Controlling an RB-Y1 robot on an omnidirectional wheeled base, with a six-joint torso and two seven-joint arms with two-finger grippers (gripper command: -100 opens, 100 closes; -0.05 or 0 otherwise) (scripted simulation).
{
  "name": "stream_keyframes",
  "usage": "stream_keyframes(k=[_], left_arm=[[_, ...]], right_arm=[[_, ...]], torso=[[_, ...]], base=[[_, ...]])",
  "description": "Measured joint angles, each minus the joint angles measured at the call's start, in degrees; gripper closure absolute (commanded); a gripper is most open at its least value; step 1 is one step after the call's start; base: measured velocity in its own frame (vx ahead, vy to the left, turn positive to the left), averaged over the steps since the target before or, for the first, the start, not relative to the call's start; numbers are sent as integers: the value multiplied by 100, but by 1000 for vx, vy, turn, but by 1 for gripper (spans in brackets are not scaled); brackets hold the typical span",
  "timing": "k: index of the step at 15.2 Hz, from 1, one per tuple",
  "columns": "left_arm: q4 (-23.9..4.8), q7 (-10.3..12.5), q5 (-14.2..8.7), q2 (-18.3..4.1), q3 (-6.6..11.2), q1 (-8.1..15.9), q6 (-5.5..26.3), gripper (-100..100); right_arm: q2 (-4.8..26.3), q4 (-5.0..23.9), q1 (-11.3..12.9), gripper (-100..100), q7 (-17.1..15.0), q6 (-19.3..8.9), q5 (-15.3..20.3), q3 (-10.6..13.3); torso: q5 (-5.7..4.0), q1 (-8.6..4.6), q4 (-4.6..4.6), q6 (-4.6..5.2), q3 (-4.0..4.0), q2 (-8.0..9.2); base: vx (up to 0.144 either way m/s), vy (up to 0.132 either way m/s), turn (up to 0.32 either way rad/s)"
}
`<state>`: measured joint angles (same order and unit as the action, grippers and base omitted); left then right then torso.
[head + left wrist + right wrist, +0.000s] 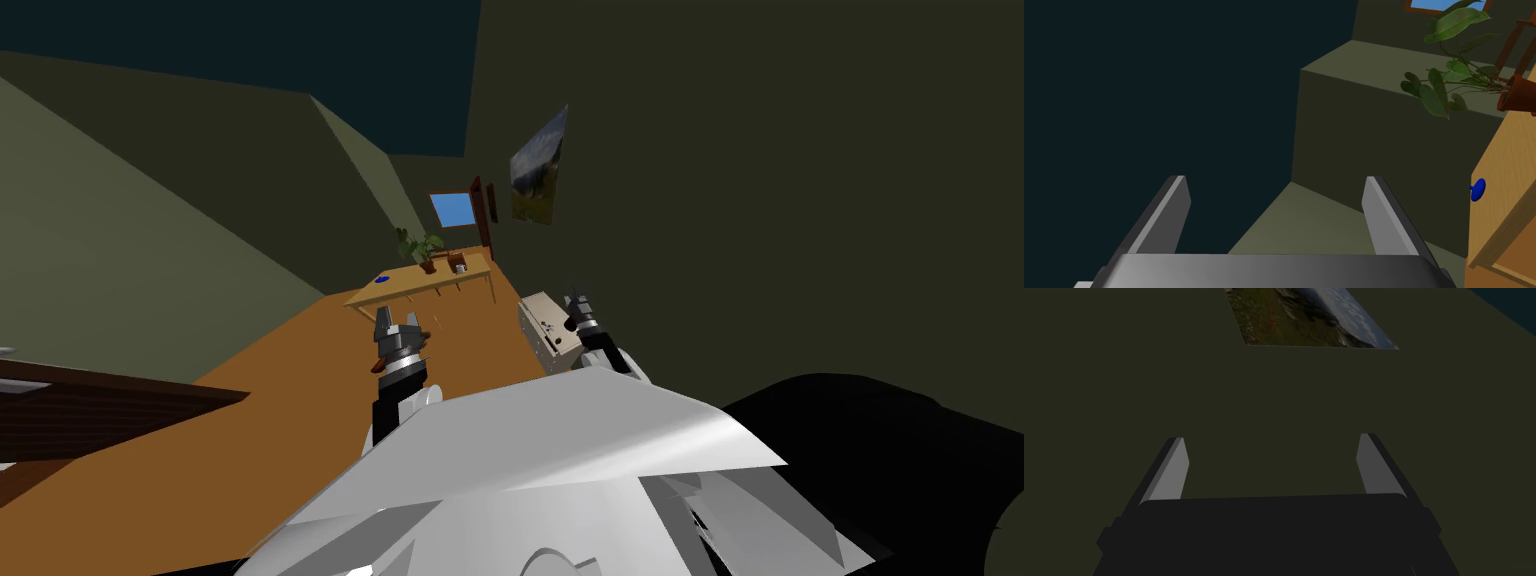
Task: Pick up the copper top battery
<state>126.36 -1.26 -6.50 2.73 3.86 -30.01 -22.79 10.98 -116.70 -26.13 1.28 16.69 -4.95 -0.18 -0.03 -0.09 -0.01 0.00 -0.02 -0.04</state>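
Note:
A light wooden table (420, 285) stands far ahead across the brown floor. On it are a potted plant (425, 250), a small blue object (381, 279) and a small pale object (459, 267); I cannot tell whether any of them is the battery. My left gripper (397, 322) is raised in front of my chest, well short of the table, open and empty (1275, 178). In its wrist view, the table edge (1509, 190), the blue object (1478, 189) and the plant (1449, 75) lie off to one side. My right gripper (577, 300) is held up near the right wall, open and empty (1271, 438).
A low beige cabinet (548, 328) stands against the right wall, close to my right arm. Dark wooden furniture (100, 410) juts in at the left. Brown floor (300, 400) stretches between me and the table. A window (453, 209) lies behind the table.

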Motion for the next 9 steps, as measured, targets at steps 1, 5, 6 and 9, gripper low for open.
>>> stream_keyframes(k=[1,5,6,9], left_arm=[[0,0,0,0,0,0,0,0],[0,0,0,0,0,0,0,0],[0,0,0,0,0,0,0,0],[0,0,0,0,0,0,0,0]], right_arm=[[42,73,5,-100,-75,-43,-112,-1],[177,464,112,-100,-373,-202,-520,-21],[201,547,139,-100,-442,-250,-615,-26],[277,853,216,-100,-690,-401,-945,-38]], torso=[[0,0,0,0,0,0],[0,0,0,-1,0,0],[0,0,0,0,0,0],[0,0,0,-1,0,0]], base=[[4,-14,46],[3,-15,57],[3,-15,58],[2,-17,61]])
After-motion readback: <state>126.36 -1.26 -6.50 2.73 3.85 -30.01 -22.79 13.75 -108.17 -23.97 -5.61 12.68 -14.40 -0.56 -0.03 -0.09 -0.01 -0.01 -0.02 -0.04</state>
